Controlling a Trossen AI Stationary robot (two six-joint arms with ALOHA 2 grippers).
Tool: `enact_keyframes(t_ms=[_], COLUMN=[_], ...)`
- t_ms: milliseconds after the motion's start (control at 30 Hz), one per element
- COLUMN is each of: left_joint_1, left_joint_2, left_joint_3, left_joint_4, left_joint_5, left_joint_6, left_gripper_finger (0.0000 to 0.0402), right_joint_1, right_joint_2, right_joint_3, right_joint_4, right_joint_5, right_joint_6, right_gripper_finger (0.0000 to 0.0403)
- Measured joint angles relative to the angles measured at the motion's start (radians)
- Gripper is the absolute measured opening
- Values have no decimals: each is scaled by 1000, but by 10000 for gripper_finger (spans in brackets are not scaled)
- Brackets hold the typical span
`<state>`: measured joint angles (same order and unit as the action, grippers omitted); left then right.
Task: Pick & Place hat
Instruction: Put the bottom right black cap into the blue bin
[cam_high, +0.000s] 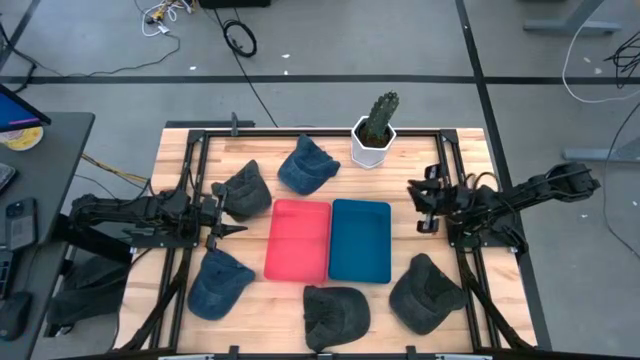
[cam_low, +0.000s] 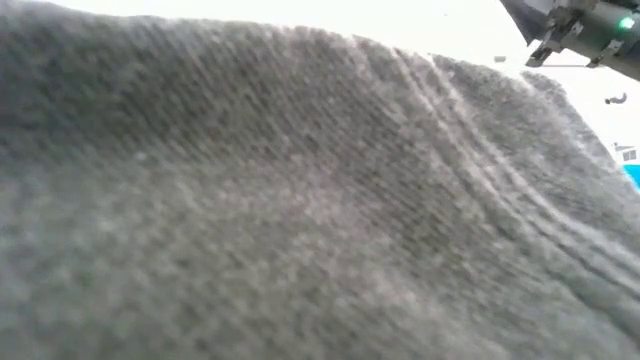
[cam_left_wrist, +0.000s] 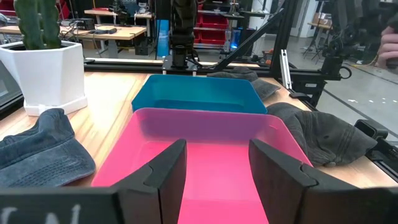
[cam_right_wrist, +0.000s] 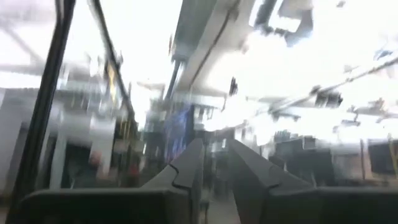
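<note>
Left claw (cam_high: 228, 222) partly open, empty, just left of the pink rectangular plastic tray (cam_high: 298, 240), beside a dark grey fabric cap (cam_high: 243, 190) (touching or not, cannot tell). Right claw (cam_high: 421, 205) lifted to the right of the blue rectangular plastic tray (cam_high: 360, 240), its fingers (cam_right_wrist: 186, 168) slightly parted, gripping nothing. Faded blue denim cap (cam_high: 217, 282) below-left of the pink tray on the wooden table (cam_high: 470, 150).

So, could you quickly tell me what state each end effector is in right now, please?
Left end effector: open, holding nothing, facing the pink tray.
Right end effector: open, holding nothing, raised off the table.
</note>
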<state>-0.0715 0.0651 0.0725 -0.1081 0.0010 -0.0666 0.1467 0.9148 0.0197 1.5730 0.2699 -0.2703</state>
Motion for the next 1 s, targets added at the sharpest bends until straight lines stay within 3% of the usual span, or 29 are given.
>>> enact_keyframes(t_ms=[233,533,667,833,1000], left_joint_1=[0,0,0,0,0], left_joint_2=[0,0,0,0,0], left_joint_3=[0,0,0,0,0], left_joint_4=[0,0,0,0,0], left_joint_5=[0,0,0,0,0], left_joint_6=[0,0,0,0,0], left_gripper_finger=[177,177,177,177,177], right_joint_1=[0,1,1,1,1], right_joint_2=[-16,-19,-58,-113,-151], right_joint_3=[35,151,233,369,544], right_joint_4=[-3,-5,-1,-15,-227], right_joint_5=[0,-54,-223,-463,-489], right_joint_6=[7,219,315,252,145], right_gripper_finger=[80,80,80,80,80])
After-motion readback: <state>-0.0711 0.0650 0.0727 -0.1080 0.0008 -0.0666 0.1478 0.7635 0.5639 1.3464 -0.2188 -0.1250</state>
